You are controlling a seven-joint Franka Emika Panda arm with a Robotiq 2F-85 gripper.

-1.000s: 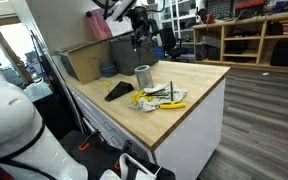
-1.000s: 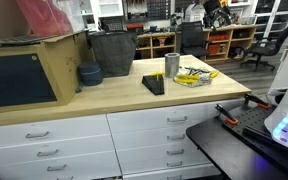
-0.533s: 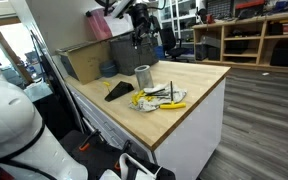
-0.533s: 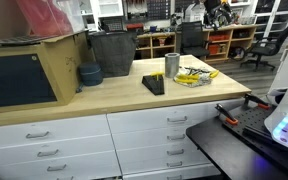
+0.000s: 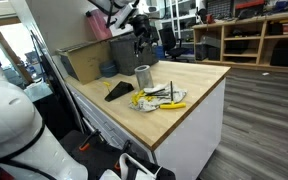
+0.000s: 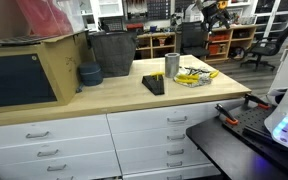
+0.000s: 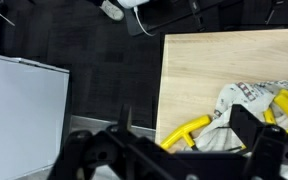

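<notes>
My gripper hangs open high above the far end of a wooden counter, holding nothing. In the wrist view the gripper frames a yellow tool handle and a white printed cloth lying on the counter far below. Both exterior views show a metal cup standing upright beside the pile of yellow-handled tools. A black wedge-shaped object lies near the cup. In an exterior view the arm is small and far off.
A blue bowl, a dark bin and a large cardboard box stand at one end of the counter. White drawers sit below. A white rounded body fills the near corner. Shelves and chairs stand behind.
The arm has shifted slightly above the counter's far end. The jaws stay open and nothing on the counter has moved.
</notes>
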